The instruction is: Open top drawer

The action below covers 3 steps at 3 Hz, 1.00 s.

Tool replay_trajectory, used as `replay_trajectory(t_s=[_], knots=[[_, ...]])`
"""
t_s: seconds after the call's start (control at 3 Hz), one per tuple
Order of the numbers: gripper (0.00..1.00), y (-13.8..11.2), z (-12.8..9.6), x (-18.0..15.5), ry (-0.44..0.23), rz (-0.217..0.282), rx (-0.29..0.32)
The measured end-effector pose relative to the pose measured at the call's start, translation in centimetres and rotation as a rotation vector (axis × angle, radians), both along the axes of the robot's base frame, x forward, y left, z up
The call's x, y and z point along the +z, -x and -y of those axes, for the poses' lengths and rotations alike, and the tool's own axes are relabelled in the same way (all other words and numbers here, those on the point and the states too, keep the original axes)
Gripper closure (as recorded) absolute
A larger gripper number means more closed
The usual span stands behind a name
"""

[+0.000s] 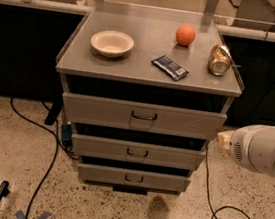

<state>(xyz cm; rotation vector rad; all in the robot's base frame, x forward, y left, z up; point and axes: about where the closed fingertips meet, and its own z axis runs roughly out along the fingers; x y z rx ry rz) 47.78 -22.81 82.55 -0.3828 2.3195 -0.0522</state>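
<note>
Drawers first: you have three grey fronts stacked in the one metal cabinet, each with a single small dark wire handle at its centre. The top drawer is the widest and tallest, sitting directly under the dark gap below the cabinet's top surface; the middle drawer and the bottom drawer lie beneath it, each separated by a dark gap. From this angle the top drawer may be drawn out slightly, but you should not count on that. Four things rest on the cabinet's top: one pale bowl at the left, one orange toward the back, one dark packet lying flat near the front, and one gold can on its side at the right. Your gripper shows only as a tan tip at the end of the white arm, to the right of the cabinet, level with the top drawer's lower edge and just off its right end, well apart from the handle. I cannot tell whether it is released or clenched. Two black cables trail on the speckled floor, one on each side of the cabinet.
</note>
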Motion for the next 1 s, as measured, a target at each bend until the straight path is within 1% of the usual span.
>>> replay_trajectory(t_s=[0.33, 0.67, 1.0], knots=[[1.0, -1.2, 0.1, -0.9, -0.022, 0.045, -0.025], [1.0, -3.4, 1.0, -2.4, -0.055, 0.14, -0.043], [1.0, -6.9, 2.2, -0.8, -0.122, 0.266, -0.053]])
